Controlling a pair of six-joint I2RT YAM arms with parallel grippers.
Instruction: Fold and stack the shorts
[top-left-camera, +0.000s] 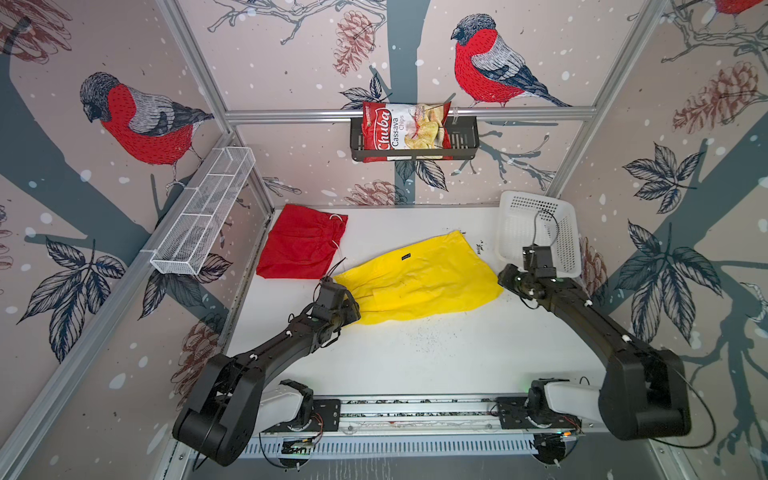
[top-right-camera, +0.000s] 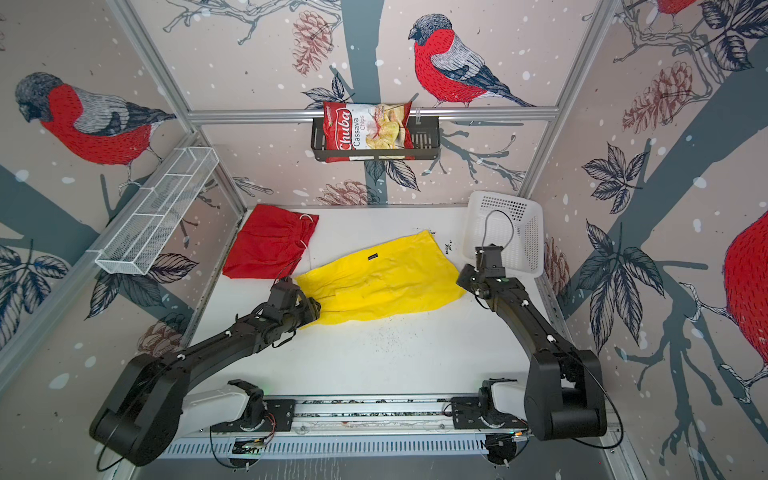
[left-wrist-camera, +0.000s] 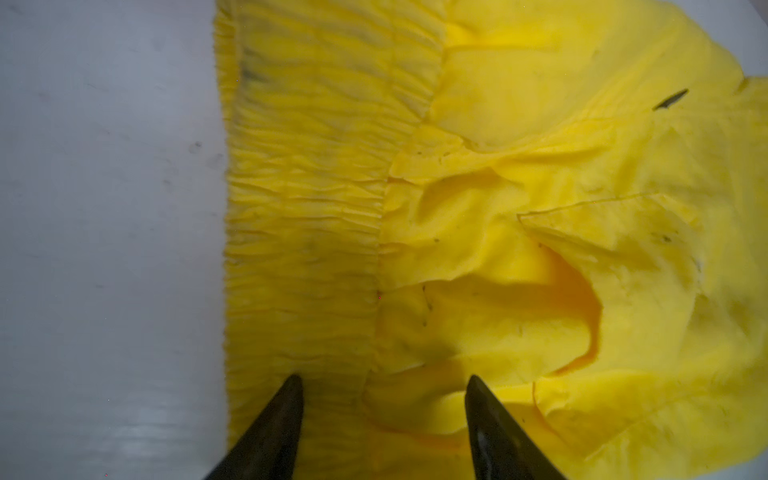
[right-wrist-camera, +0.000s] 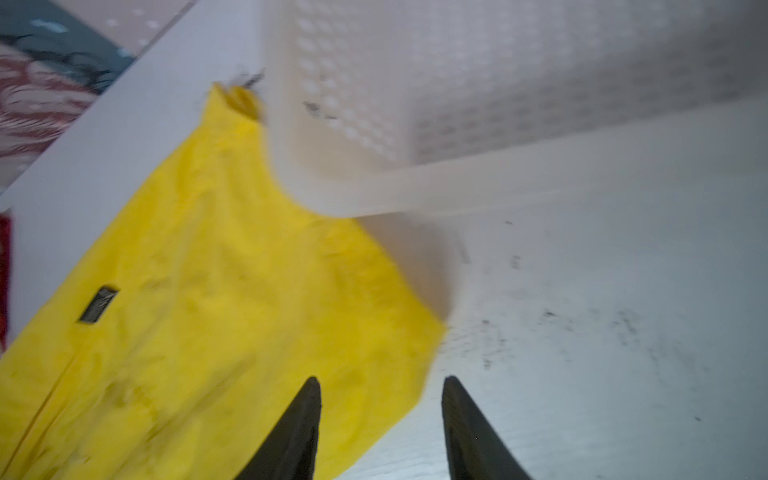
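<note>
The yellow shorts lie spread and creased across the middle of the white table, with a small black mark near their far edge. The red shorts lie folded at the back left, drawstring showing. My left gripper is open just above the yellow shorts' gathered waistband at their left end, with nothing between its fingers. My right gripper is open over the right corner of the yellow shorts, one finger above the fabric and one above bare table.
A white perforated basket stands at the back right, close behind the right wrist. A chips bag sits in a dark rack on the back wall. A white wire shelf hangs on the left wall. Dark specks dot the table.
</note>
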